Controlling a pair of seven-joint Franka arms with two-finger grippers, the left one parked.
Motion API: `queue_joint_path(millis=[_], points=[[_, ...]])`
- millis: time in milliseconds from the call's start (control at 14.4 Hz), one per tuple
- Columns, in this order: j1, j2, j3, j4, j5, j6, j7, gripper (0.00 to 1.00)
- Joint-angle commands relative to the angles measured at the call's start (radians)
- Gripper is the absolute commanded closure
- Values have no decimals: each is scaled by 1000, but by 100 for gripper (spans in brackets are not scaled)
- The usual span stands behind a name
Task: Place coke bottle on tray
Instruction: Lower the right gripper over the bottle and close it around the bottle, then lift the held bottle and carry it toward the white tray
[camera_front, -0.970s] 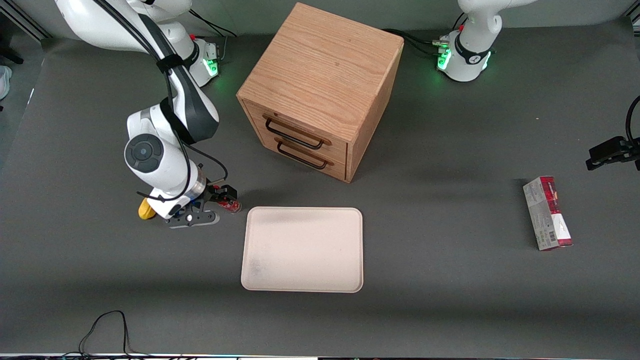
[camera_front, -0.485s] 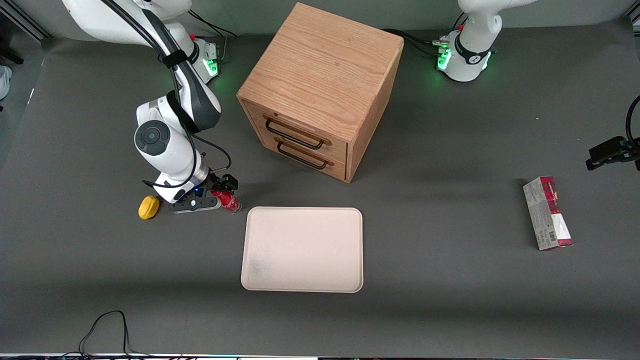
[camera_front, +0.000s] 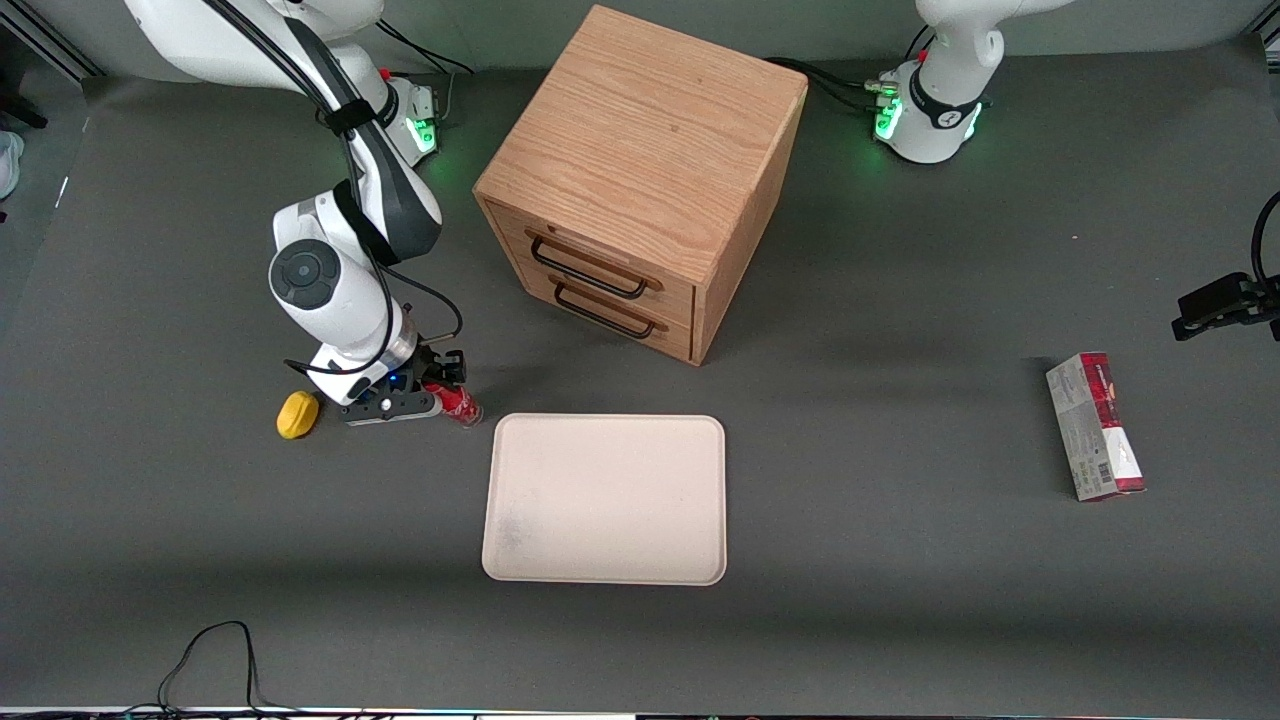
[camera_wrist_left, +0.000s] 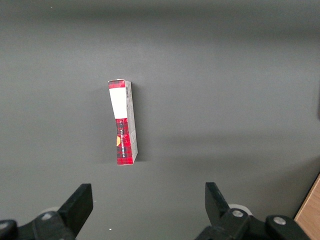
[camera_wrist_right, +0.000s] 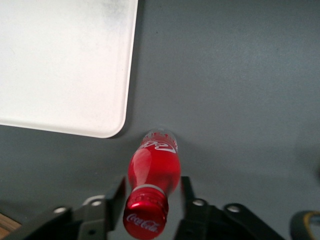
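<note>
On the grey tabletop (camera_front: 900, 600) we see our tool (camera_wrist_right: 152, 197) closing around the bottle (camera_wrist_right: 152, 170), near the tray (camera_front: 605, 500).

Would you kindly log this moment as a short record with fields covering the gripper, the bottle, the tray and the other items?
gripper: gripper well above the table, fingers either side of the bottle's neck
coke bottle: coke bottle on the table beside the tray's corner, off the tray
tray: tray bare, in front of the drawer cabinet
others: yellow lump beside the gripper; carton toward the parked arm's end
</note>
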Motion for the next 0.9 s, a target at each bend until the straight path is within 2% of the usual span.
queue_joint_path(millis=[0, 277, 347, 624, 832], points=[[0, -25, -1, -25, -8, 9, -9, 99], [-5, -26, -2, 11, -8, 2, 3, 100], [-3, -29, -2, 45, -1, -46, 5, 100], [-18, -28, -2, 344, 6, -404, 2, 100], [-32, 0, -4, 540, 25, -581, -6, 100]])
